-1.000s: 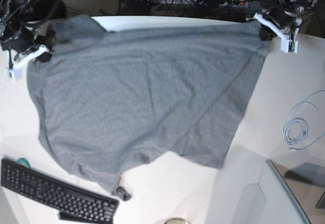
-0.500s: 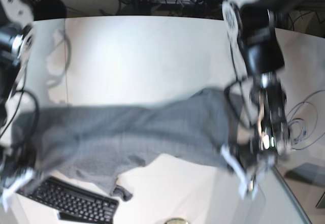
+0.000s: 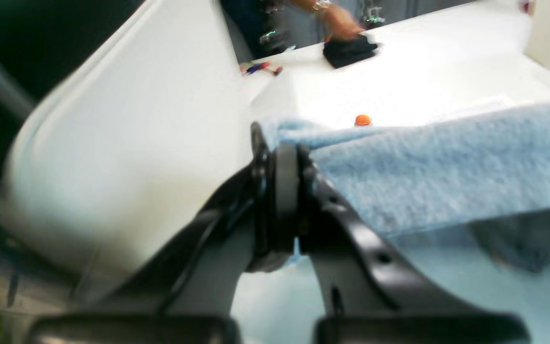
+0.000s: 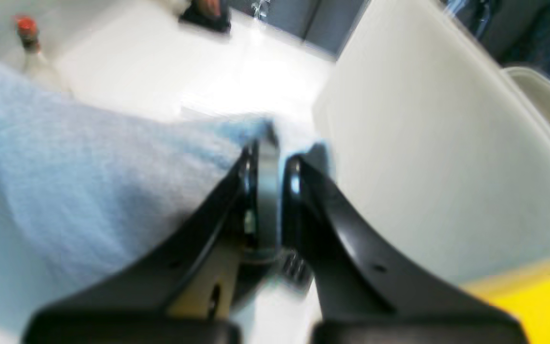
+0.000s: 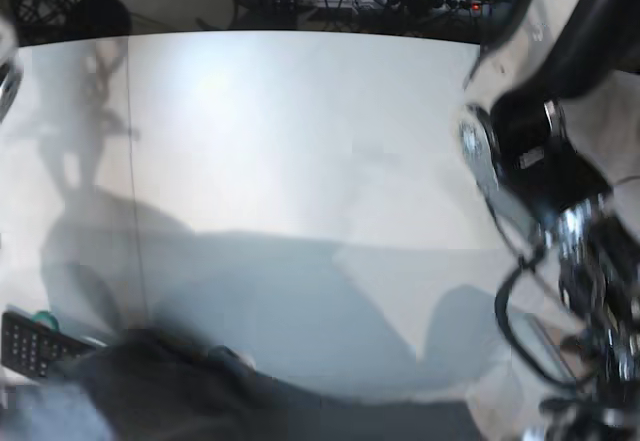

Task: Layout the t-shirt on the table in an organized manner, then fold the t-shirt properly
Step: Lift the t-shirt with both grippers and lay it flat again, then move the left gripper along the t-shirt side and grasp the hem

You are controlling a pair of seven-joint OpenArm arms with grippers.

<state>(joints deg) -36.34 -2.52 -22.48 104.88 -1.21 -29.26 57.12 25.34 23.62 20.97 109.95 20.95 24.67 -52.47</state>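
In the left wrist view the left gripper (image 3: pixel 280 191) is clenched on the edge of the t-shirt (image 3: pixel 447 167): its two dark jaws are pressed together with a thin fold of fabric caught between them, and the cloth runs off to the right as a taut band lifted off the table (image 3: pixel 423 86). The shirt looks pale blue-grey here under the blur. Beyond it, on the white surface, sits a small orange object (image 3: pixel 362 120), and farther back a black cloth-like item (image 3: pixel 349 50) with a person's hand (image 3: pixel 337 21) on it.

In the right wrist view the right gripper (image 4: pixel 270 200) is likewise closed on the t-shirt (image 4: pixel 89 181), the jaws nearly touching with the fabric's edge pinched at the tips; the cloth spreads away to the left. A bottle with a red cap (image 4: pixel 29 43) stands behind it on the table (image 4: pixel 184 71).

In the base view the t-shirt (image 5: pixel 230 406) is a blurred dark-grey mass along the bottom edge, near the keyboard (image 5: pixel 35 339) at lower left. The left arm (image 5: pixel 545 181) is a smeared dark shape on the right. The table (image 5: pixel 280 131) stretches bare and white toward the far cables.
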